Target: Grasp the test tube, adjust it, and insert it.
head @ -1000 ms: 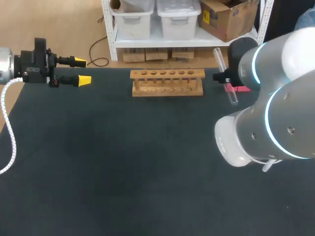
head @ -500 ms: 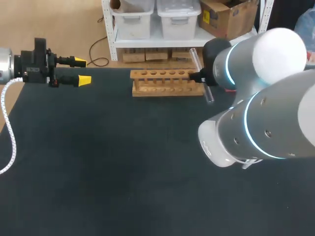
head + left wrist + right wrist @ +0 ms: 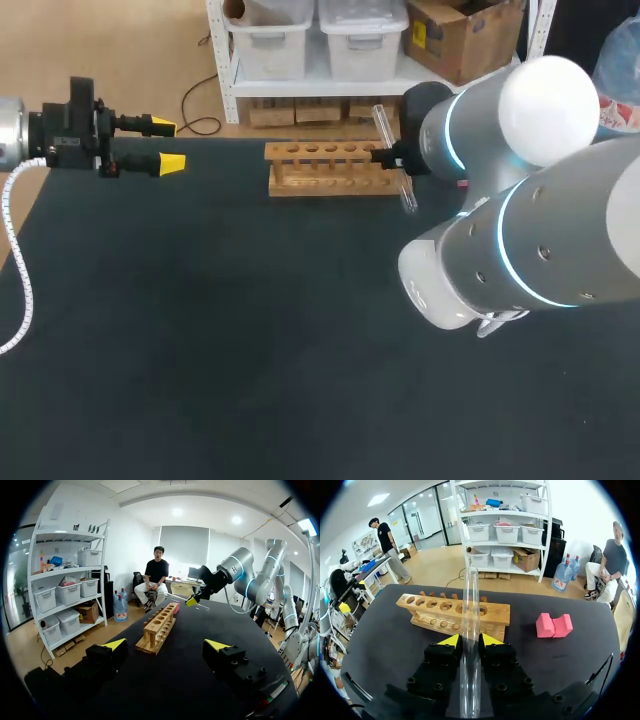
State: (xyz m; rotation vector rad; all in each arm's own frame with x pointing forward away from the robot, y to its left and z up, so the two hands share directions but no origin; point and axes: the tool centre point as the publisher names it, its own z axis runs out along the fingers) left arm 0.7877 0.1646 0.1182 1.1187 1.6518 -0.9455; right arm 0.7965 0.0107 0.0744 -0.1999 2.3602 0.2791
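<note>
Between right pincer (image 3: pixel 470 641) tips, test tube (image 3: pixel 471 600)

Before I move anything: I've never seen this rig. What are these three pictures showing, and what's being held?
You have two robot arms at a dark table. One picture looks down from above and behind; the other two come from cameras on each wrist, looking along its yellow-tipped fingers. The left gripper is open and empty, at the table's far left corner. The right gripper is shut on a clear test tube, held tilted by the right end of a wooden rack, not yet in a hole. A pink block lies off that end of the rack.
</note>
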